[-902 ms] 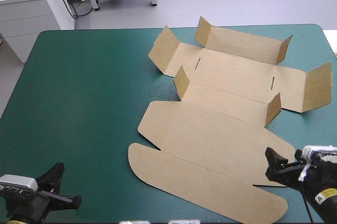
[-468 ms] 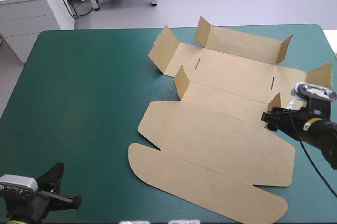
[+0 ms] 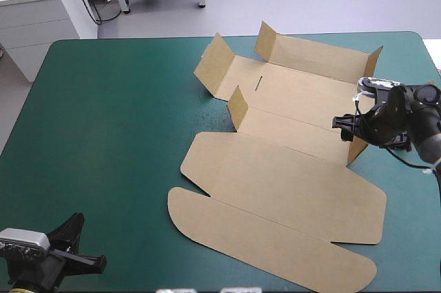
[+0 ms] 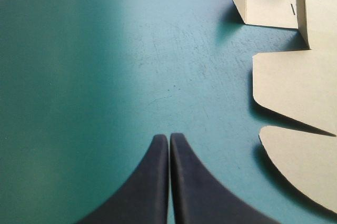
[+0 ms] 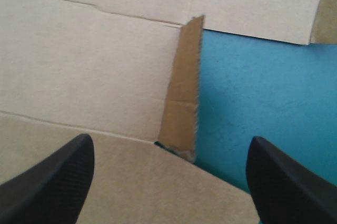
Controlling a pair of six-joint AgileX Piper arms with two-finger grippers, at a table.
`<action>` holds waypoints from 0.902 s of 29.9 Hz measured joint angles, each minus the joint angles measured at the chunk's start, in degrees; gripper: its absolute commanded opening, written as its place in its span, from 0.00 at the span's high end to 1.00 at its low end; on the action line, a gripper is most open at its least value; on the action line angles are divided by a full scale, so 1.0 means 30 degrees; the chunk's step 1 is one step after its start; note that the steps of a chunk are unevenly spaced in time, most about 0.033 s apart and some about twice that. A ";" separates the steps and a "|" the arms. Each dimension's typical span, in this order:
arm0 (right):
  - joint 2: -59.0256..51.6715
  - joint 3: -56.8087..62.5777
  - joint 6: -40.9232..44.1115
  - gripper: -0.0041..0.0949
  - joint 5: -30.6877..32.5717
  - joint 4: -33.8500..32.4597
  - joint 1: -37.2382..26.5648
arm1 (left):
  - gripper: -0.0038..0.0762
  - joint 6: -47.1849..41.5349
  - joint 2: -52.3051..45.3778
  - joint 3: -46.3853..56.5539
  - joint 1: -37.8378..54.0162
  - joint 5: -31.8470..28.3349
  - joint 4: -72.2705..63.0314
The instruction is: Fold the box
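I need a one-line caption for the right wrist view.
Open right tool aimed at a raised end flap of the brown box.

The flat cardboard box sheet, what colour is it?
Plain brown board; the box shows best in the high view.

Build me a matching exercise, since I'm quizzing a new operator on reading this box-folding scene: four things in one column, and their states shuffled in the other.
Things:
1. left gripper
2. right gripper
3. rounded lid flap
4. small side flap ahead of the right gripper

States:
A. lying flat
B. open
C. raised upright
D. shut

Pairs: 1-D, 2-B, 3-A, 4-C
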 measured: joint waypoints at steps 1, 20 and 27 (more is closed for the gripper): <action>0.0401 -0.0077 -0.0123 0.22 0.0043 0.0000 -0.0365 | 0.96 0.0000 0.0000 0.0000 0.0000 0.0000 0.0000; 0.3766 -0.0273 -0.2849 0.76 -0.1616 0.3085 -0.1977 | 0.96 0.0000 0.0000 0.0000 0.0000 0.0000 -0.0016; 0.4381 -0.0383 -0.3063 0.98 -0.1696 0.3106 -0.1993 | 0.96 0.0000 0.0000 0.0000 0.0000 0.0000 -0.0016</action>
